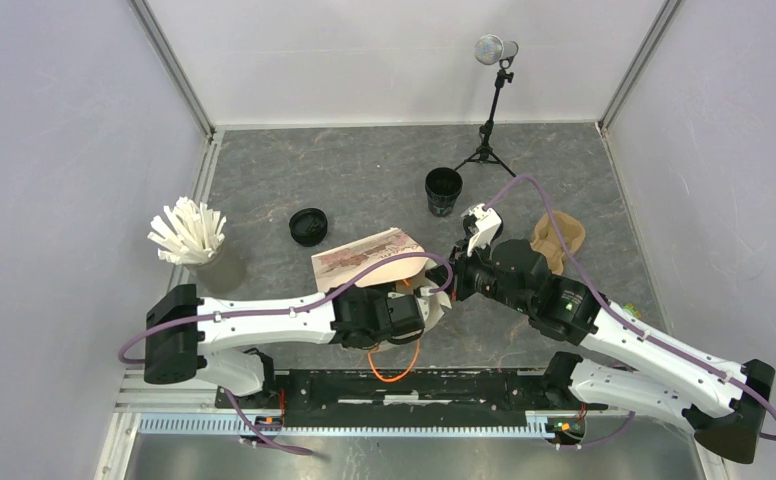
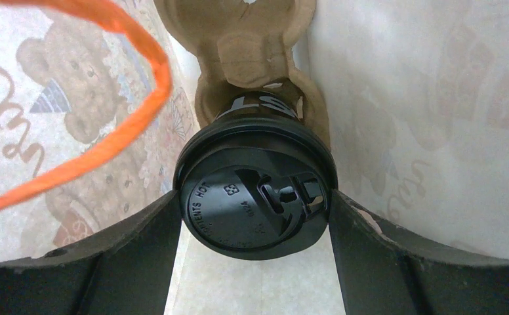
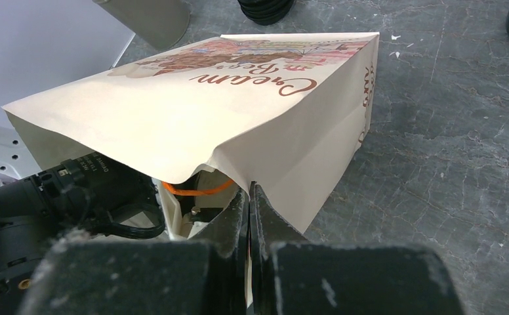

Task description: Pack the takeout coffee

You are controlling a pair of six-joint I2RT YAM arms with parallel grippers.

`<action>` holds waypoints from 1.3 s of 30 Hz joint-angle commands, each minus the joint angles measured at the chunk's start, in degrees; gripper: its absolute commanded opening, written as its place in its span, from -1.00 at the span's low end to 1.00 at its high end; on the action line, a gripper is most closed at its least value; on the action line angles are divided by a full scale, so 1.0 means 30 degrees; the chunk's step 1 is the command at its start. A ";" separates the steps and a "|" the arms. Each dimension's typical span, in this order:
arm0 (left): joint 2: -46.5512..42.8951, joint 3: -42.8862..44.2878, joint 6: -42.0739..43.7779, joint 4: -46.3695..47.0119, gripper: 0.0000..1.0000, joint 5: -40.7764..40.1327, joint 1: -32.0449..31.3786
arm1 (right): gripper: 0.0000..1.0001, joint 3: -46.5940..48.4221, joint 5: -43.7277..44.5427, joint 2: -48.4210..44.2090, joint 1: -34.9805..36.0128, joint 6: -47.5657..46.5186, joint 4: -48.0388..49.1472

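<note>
Your left gripper [image 2: 253, 200] clasps one lidded cup [image 2: 255, 216], seated in its pulp carrier [image 2: 239, 52] inside the paper bag [image 3: 239, 111] whose rim your right gripper [image 3: 248, 191] pinches; the upper-centre black cup [image 1: 443, 190] is unpacked.

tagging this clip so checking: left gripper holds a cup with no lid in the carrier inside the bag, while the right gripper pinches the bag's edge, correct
No: the cup in the left gripper has its black lid on, as the left wrist view shows. The rest stands: it sits in the pulp carrier inside the paper bag, whose edge the right gripper pinches.
</note>
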 commanded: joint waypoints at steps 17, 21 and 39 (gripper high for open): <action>0.0985 -0.0618 0.1931 0.1435 0.01 0.0915 0.1415 | -1.00 0.0237 -0.0267 0.0022 0.0077 -0.0413 0.0505; 0.0912 -0.0678 0.2009 0.1771 0.01 0.1207 0.1748 | -1.00 0.0323 -0.0370 0.0232 0.0043 -0.0681 0.0539; 0.1121 -0.1064 0.2571 0.2668 0.03 0.1959 0.2684 | -1.00 0.0458 -0.0716 0.0468 -0.0491 -0.0795 0.0536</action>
